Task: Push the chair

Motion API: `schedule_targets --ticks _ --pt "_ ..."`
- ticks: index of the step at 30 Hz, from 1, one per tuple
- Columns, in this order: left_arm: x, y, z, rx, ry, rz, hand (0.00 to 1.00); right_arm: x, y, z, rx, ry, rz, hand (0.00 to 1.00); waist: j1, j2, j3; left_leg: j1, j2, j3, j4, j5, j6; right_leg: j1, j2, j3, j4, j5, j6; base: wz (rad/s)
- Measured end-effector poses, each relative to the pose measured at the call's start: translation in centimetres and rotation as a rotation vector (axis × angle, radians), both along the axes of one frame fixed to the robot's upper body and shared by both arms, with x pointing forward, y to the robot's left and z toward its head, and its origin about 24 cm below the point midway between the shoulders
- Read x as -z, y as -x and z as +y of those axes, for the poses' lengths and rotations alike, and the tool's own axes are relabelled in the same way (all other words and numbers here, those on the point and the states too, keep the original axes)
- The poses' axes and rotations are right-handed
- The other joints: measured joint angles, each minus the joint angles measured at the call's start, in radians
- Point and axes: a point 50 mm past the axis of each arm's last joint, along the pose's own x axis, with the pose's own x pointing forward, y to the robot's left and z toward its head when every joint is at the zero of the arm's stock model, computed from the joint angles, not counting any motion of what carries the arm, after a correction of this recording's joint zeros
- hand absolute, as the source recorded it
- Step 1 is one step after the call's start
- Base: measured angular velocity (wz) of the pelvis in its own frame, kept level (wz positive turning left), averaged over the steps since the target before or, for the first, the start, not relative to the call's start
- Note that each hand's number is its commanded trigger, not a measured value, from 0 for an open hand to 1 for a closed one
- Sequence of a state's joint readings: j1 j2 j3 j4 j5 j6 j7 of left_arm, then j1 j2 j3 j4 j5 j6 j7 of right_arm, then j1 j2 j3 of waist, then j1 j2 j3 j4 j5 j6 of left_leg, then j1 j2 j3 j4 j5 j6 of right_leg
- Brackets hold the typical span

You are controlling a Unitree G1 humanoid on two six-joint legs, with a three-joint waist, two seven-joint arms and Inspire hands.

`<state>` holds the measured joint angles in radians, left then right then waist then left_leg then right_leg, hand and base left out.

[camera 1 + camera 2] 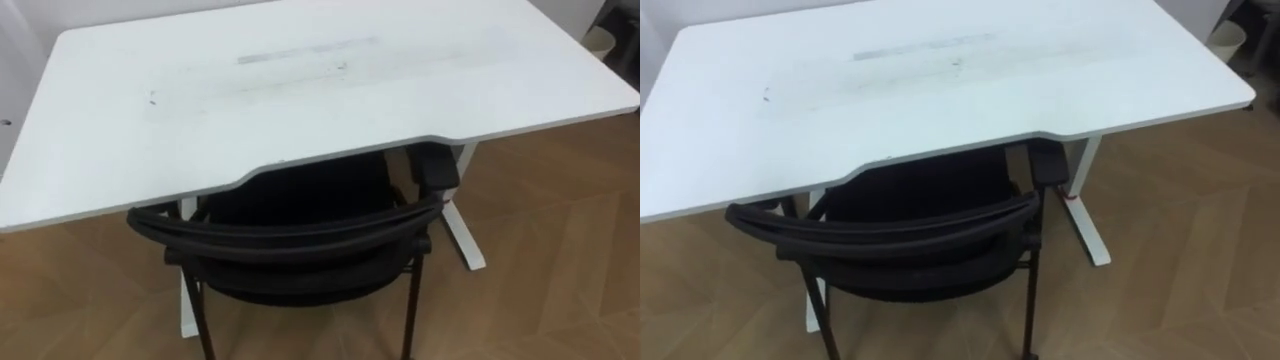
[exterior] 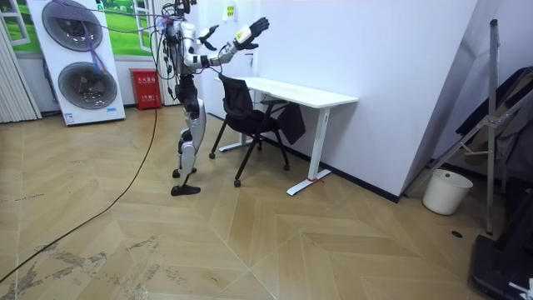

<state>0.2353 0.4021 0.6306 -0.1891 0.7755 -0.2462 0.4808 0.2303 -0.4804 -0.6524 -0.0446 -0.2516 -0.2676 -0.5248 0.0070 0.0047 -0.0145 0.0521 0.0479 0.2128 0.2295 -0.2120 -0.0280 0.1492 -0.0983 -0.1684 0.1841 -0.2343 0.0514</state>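
chair [image 1: 285, 232] back sits below & fwd of both raised hands; right hand [image 2: 255, 27] open/empty, left hand [image 2: 208, 33] open/empty too

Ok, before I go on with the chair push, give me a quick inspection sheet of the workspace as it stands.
Surface: white desk, with faint grey smudges on its top.
Job's things: black chair, seat partly under the desk's front edge, backrest still outside it.
Clutter: nothing seen.
Hands: right hand raised high over the desk end, fingers spread, off the chair; left hand raised close to the chest.
Cables: nothing seen beyond the robot's own.
Surroundings: wood floor; stacked washing machines and a red box behind the robot; white bucket at the room view's right.
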Motion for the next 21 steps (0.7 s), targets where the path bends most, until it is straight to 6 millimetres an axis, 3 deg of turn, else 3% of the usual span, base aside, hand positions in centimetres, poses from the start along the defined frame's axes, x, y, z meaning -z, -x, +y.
schedule_targets --ticks 4,7,9,10,12,13,15,18,21 --pt "1.2 2.9 1.8 -0.116 0.171 -0.174 0.00 3.0 3.4 -2.1 0.167 -0.279 -0.135 0.00 0.007 0.002 0.0001 0.029 -0.004 0.007 -0.033 0.002 -0.003 0.005 0.000 0.016 0.000 0.000 0.000 -0.11" --pt "4.6 5.0 3.6 -0.260 0.417 -0.265 0.00 7.8 6.8 -3.6 0.345 -0.616 -0.229 0.00 0.016 0.006 -0.0020 0.042 -0.005 0.015 -0.039 0.002 -0.003 0.010 -0.002 0.025 0.001 0.000 0.000 -0.10" --pt "9.4 7.3 4.3 -0.412 0.665 -0.246 0.00 12.9 10.3 -3.5 0.511 -0.914 -0.235 0.00 0.015 0.006 -0.0011 0.044 -0.005 0.022 -0.041 0.002 -0.003 0.009 -0.002 0.026 0.002 0.000 0.001 -0.08" --pt "10.8 7.9 4.3 -0.457 0.733 -0.227 0.00 14.2 11.2 -3.2 0.548 -0.983 -0.236 0.00 0.014 0.006 -0.0010 0.043 -0.005 0.020 -0.041 0.002 -0.003 0.008 -0.002 0.024 0.003 -0.001 0.001 0.05" --pt "16.2 10.9 3.6 -0.641 0.998 -0.161 0.00 19.1 14.6 -1.0 0.704 -1.263 -0.262 0.00 0.011 0.001 0.0003 0.035 -0.005 0.012 -0.038 0.001 -0.003 0.005 -0.003 0.017 0.004 -0.002 0.002 0.02" --pt "17.4 11.7 3.4 -0.684 1.058 -0.139 0.00 20.2 15.3 -0.4 0.739 -1.323 -0.269 0.00 0.010 -0.001 0.0005 0.031 -0.005 0.012 -0.038 0.001 -0.003 0.004 -0.003 0.017 0.003 -0.002 0.003 0.00" --pt "21.5 15.2 2.1 -0.841 1.243 -0.026 0.00 24.2 17.9 2.1 0.867 -1.524 -0.227 0.00 0.001 -0.007 0.0044 0.030 -0.005 0.016 -0.035 0.001 -0.003 -0.001 -0.003 0.022 0.002 -0.002 0.003 -0.09" --pt "25.2 18.9 -0.1 -0.980 1.427 0.160 0.00 27.6 21.1 5.3 0.995 -1.742 -0.221 0.00 -0.007 -0.011 0.0056 0.021 -0.003 0.025 -0.024 -0.003 -0.003 -0.006 -0.004 0.025 0.001 -0.002 0.003 -0.12" --pt "27.3 22.0 -2.0 -1.071 1.551 0.320 0.00 29.3 23.7 8.1 1.070 -1.867 -0.159 0.00 -0.014 -0.007 0.0046 0.024 -0.006 0.025 -0.027 -0.005 -0.002 0.003 -0.008 0.024 -0.005 -0.003 0.004 0.00"
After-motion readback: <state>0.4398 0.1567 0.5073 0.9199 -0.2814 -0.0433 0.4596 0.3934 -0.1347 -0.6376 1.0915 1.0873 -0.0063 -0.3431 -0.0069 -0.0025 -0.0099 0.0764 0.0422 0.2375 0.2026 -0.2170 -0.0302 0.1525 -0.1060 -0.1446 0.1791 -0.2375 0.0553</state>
